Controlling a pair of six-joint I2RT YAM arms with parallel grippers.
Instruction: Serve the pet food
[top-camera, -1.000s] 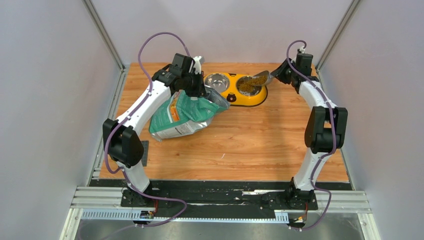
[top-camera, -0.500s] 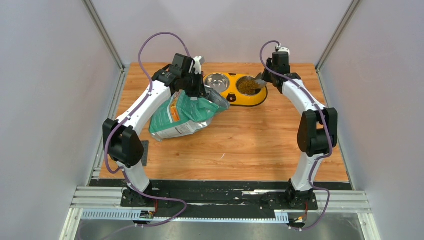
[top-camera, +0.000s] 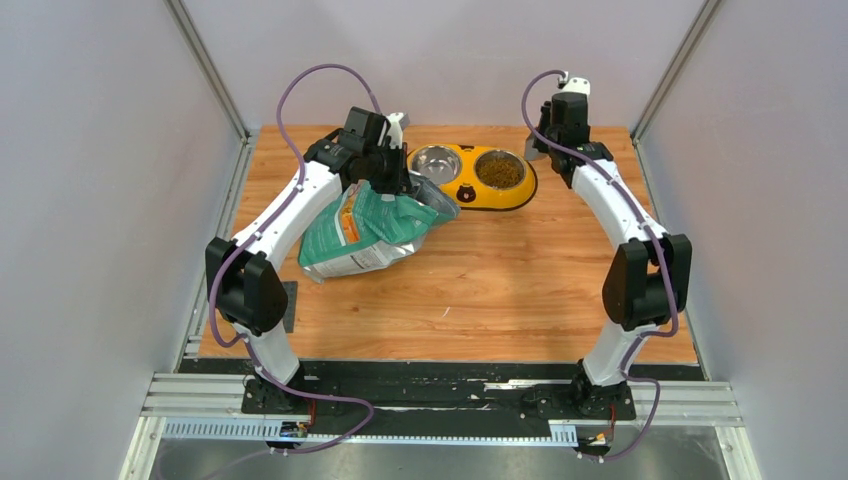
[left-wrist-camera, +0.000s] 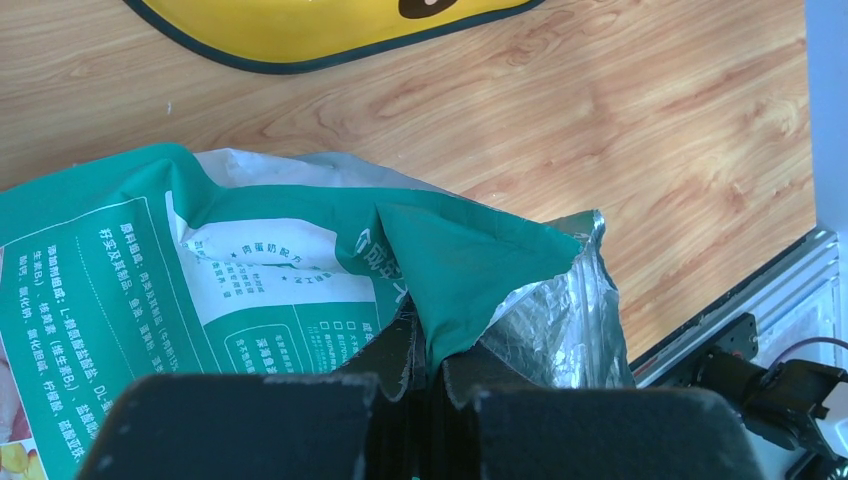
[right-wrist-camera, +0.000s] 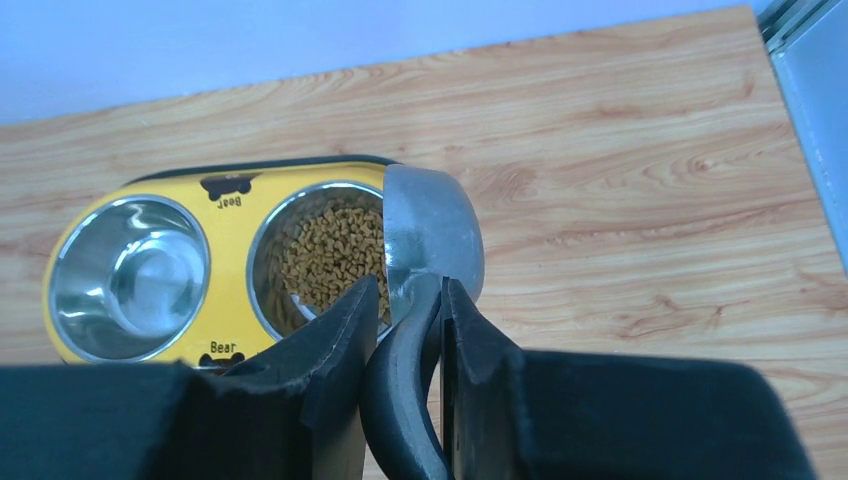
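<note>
Pinching the pouch (left-wrist-camera: 250, 250) corner, left gripper (left-wrist-camera: 428, 350) risks spilling kibble (right-wrist-camera: 335, 255) if it slips — right gripper (right-wrist-camera: 410, 300) clamps the scoop (right-wrist-camera: 432, 235) handle.

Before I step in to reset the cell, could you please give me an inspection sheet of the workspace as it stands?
Surface: wood-grain tabletop, no damage seen.
Job's things: pet food sits in the right bowl of the yellow feeder; left bowl empty; teal pouch lies on the table.
Clutter: small dark patch at the table's left edge, cannot tell what.
Grippers: left gripper shut on the pouch's top edge; right gripper shut on the grey scoop handle.
Cables: purple cables loop above both arms.
Surroundings: grey walls; metal rail at the near edge.
</note>
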